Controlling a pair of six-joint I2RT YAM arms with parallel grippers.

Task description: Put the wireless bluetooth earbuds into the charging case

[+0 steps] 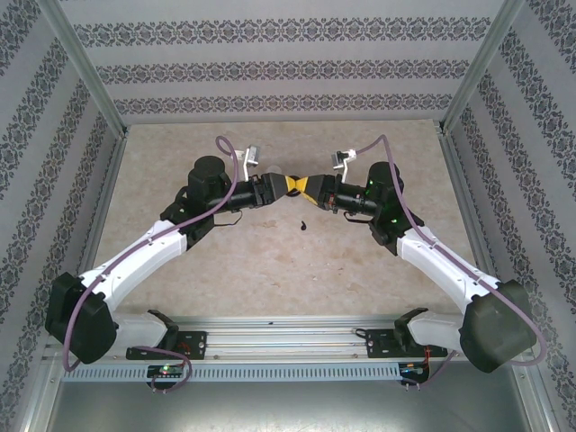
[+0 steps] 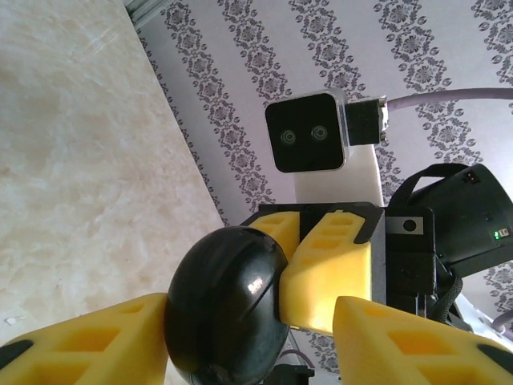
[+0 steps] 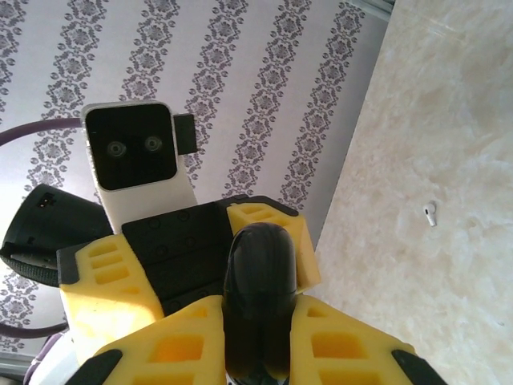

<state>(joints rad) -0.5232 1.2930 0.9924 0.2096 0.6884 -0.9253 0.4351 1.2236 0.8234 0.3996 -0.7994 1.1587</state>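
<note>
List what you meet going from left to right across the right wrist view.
From the left: left arm's wrist camera → black round case → white earbud lying on the table.

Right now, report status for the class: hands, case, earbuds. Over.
Right hand shut on black case, midair. Left hand open around it. White earbud, black earbud loose on table. Nothing blocking.
</note>
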